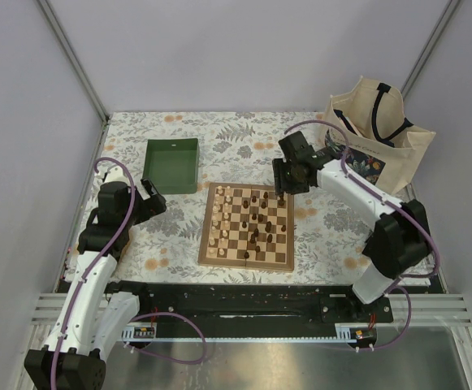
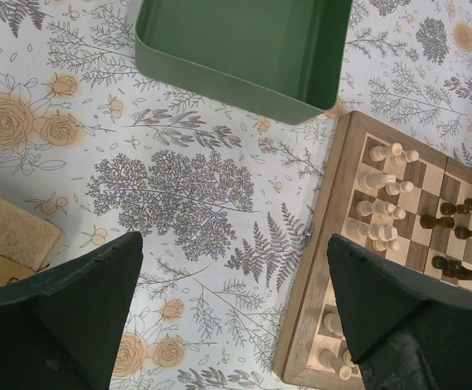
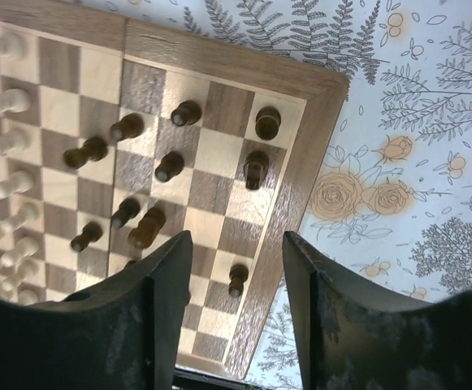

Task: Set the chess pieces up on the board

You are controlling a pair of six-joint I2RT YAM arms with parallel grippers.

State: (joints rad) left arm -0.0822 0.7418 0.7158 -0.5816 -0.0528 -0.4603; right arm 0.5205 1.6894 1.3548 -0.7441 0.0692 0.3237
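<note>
The wooden chessboard (image 1: 247, 227) lies at the table's middle. Cream chess pieces (image 1: 220, 215) stand in its left columns and dark brown pieces (image 1: 261, 219) are spread over the middle and right. My right gripper (image 1: 282, 188) hovers open and empty over the board's far right corner. In the right wrist view its fingers (image 3: 164, 284) straddle a lone dark pawn (image 3: 236, 279) well below them, by the board's edge (image 3: 300, 175). My left gripper (image 1: 159, 201) is open and empty over the floral cloth left of the board (image 2: 321, 268). Cream pieces (image 2: 379, 187) show in the left wrist view.
A green tray (image 1: 171, 165) sits behind the board's left side, also in the left wrist view (image 2: 244, 57). A cream tote bag (image 1: 378, 138) stands at the back right. The floral cloth (image 1: 325, 236) covers the table. A tan block (image 2: 12, 231) lies by the left gripper.
</note>
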